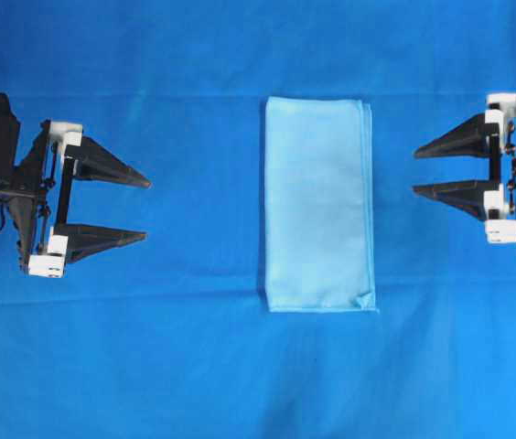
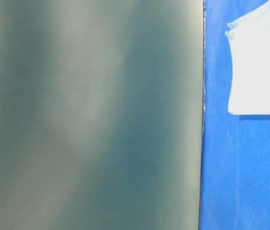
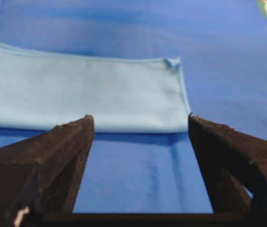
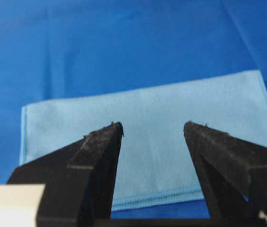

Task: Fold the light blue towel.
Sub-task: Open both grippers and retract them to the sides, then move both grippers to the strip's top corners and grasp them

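It was probably a robotics lab: a royal-blue covering (image 1: 148,366) draped the whole worktop beneath two facing tools.

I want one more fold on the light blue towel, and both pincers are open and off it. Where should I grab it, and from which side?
Judging by how it lies, the towel is a tall flat rectangle, already doubled. Take the two near corners, the left pincer coming in from the left and the right pincer from the right, then carry that short edge to the far one. The near right corner is slightly crumpled, so pinch all layers there.
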Available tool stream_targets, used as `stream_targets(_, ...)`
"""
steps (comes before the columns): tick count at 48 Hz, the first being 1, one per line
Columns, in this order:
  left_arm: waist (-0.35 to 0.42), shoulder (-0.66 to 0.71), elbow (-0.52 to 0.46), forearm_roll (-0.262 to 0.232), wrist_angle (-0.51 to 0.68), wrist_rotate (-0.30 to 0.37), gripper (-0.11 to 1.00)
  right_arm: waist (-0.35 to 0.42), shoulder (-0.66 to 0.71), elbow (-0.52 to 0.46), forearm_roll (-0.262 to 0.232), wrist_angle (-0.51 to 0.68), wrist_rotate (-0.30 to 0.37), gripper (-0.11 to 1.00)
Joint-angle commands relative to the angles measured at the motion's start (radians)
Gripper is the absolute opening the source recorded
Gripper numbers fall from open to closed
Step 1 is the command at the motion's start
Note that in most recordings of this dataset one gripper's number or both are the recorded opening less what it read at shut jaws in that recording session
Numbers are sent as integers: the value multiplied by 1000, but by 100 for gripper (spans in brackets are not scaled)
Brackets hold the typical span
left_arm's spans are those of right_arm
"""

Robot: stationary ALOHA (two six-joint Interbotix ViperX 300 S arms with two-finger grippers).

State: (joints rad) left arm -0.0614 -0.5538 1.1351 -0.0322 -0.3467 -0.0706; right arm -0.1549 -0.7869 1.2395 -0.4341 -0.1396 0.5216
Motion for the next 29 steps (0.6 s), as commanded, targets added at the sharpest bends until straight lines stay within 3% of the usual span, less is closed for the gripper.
stream_targets(1, 6, 2, -12, 0, -11, 2, 74, -14, 6, -14, 5, -5, 2, 60)
stream_targets(14, 17, 9, -17, 0, -11, 2, 74, -37, 11, -17, 6, -3, 0, 60)
stream_targets(22, 72, 101, -74, 0, -38, 5, 73, -123, 75, -55, 6, 6, 0, 60)
stream_targets(29, 137, 264, -190, 2, -29, 11, 73, -222, 199, -101, 3, 40, -8, 60)
